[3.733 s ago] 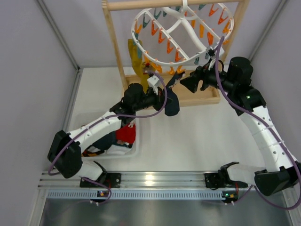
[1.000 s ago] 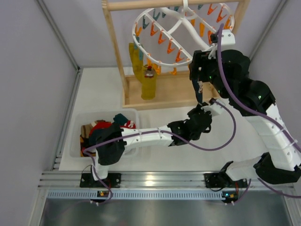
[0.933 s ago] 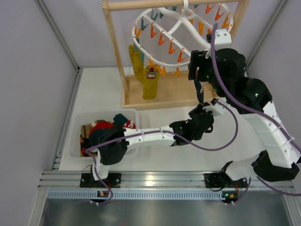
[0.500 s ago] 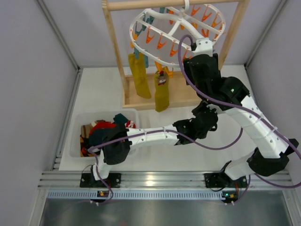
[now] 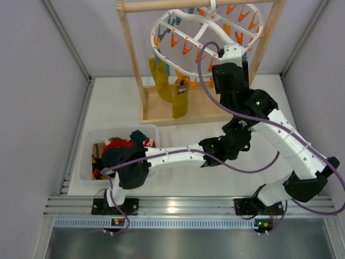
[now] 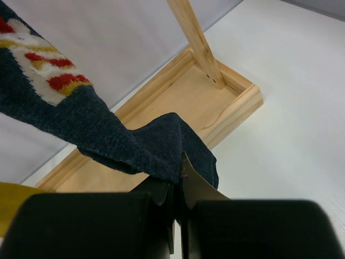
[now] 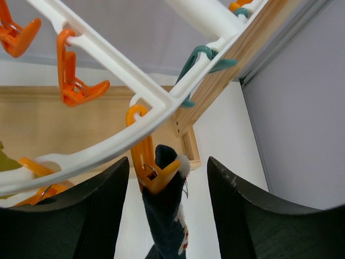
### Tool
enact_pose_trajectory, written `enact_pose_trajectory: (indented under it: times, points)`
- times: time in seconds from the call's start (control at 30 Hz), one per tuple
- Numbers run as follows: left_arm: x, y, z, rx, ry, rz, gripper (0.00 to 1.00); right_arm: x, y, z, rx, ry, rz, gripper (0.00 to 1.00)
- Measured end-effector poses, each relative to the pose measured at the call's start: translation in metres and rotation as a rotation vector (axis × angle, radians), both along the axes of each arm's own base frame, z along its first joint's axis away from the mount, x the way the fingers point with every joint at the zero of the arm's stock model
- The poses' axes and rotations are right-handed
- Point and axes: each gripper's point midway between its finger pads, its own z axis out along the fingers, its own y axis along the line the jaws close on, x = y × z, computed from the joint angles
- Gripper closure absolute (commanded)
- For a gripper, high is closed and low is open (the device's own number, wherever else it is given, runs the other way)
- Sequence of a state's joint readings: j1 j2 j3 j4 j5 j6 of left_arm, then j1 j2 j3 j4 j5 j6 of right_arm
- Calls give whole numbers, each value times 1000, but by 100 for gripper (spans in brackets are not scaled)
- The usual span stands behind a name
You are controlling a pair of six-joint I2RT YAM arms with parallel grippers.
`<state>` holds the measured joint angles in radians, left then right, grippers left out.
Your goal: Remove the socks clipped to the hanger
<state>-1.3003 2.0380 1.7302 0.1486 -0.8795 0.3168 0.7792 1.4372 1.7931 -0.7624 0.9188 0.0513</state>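
Nearest you, the left gripper [image 6: 178, 174] is clamped tight on a fold of a dark navy patterned sock [image 6: 97, 129]. The arms hide this from overhead. Higher up, the right gripper [image 7: 168, 175] is spread wide around the orange peg [image 7: 144, 162] pinning that sock to the white oval plastic hanger [image 7: 102, 54]. Farther back, the overhead view shows two mustard-yellow socks [image 5: 161, 81] hanging clipped.
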Motion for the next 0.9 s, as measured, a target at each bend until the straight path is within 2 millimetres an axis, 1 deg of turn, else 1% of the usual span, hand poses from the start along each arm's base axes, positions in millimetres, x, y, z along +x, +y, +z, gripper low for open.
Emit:
enact_pose_trajectory:
  times: [0.13,0.23,0.37,0.6,0.7,0.9]
  points:
    - [-5,-5,7,-16,-4,-13,100,5,1,11,20,-45,-10,44]
    - [-9,-9,10,-24,-6,-23,100,7,2,14,30,-62,-14,44]
    - [-10,-14,8,-26,-6,-27,100,9,2,11,14,-64,-18,44]
    - [-9,-17,2,-16,-4,-27,100,13,1,6,-17,-75,-44,50]
    - [-8,-19,2,-18,-5,-27,100,13,3,3,-30,-87,-56,50]
    - [-8,-20,4,-21,-7,-28,100,13,8,-4,-49,-92,-58,45]
